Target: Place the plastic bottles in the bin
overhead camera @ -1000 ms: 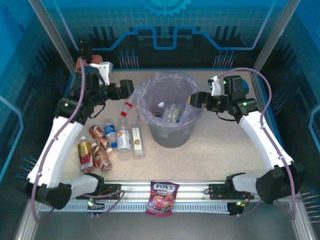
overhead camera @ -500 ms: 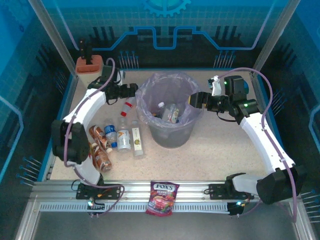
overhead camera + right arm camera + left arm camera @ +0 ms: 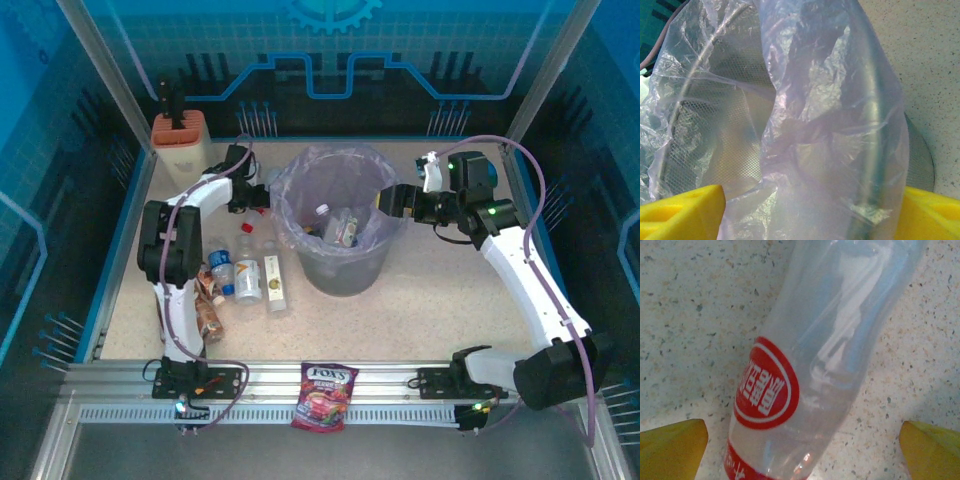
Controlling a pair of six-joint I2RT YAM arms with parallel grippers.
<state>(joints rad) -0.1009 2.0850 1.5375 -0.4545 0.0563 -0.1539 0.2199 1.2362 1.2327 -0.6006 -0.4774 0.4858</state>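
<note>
Your left end effector (image 3: 801, 449) is open, straddling the clear red-labelled plastic bottle (image 3: 805, 365) at 9 o'clock of the grey bag-lined bin (image 3: 345, 272), set to pinch. The right end effector (image 3: 810, 212) is open across the rim at 3 o'clock, likely steadying it.

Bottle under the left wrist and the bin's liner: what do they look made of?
Bottle: clear, glossy thin plastic by the look; the speckled tabletop shows through it, and it carries a red printed label. Bin liner: thin translucent purplish plastic film, crinkled and shiny along its folds.
</note>
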